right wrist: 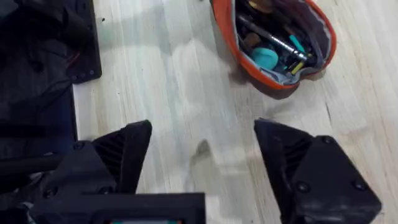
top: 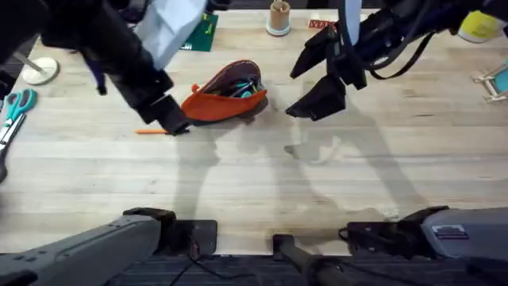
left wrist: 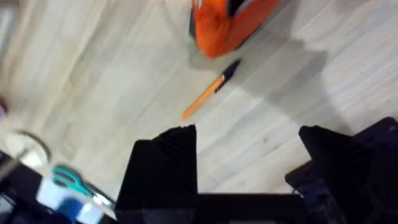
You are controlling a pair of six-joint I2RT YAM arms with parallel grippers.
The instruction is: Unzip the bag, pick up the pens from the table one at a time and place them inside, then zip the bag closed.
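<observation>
Overhead, toward the far edge of the table (top: 254, 183), the bag (top: 225, 94) lay unzipped, mouth gaping, pens and a teal item visible inside. Left arm reached in from the far left corner, stretched diagonally across; left gripper (top: 173, 123) sat low just beside the bag's left end, right above the orange pen (top: 151, 131) lying on the wood. Right arm was raised on the far right side; right gripper (top: 317, 75) hung above the table with fingers spread wide, apart from the bag's right end. Teal scissors (top: 16, 107) lay at the left edge.

Left wrist view: left gripper (left wrist: 249, 162) jaws stood wide apart, nothing between them. Orange pen (left wrist: 210, 90) with dark tip lay flat on bare planks just short of the bag (left wrist: 227, 25), pen and pouch not touching. Scissors (left wrist: 71, 180) showed farther off.

Right wrist view: right gripper (right wrist: 199, 155) jaws wide, empty, bare wood between them. Bag (right wrist: 273, 46) seen from above its opening: grey lining, orange rim, dark pens, a teal round piece inside, detail the overhead view could not resolve.
</observation>
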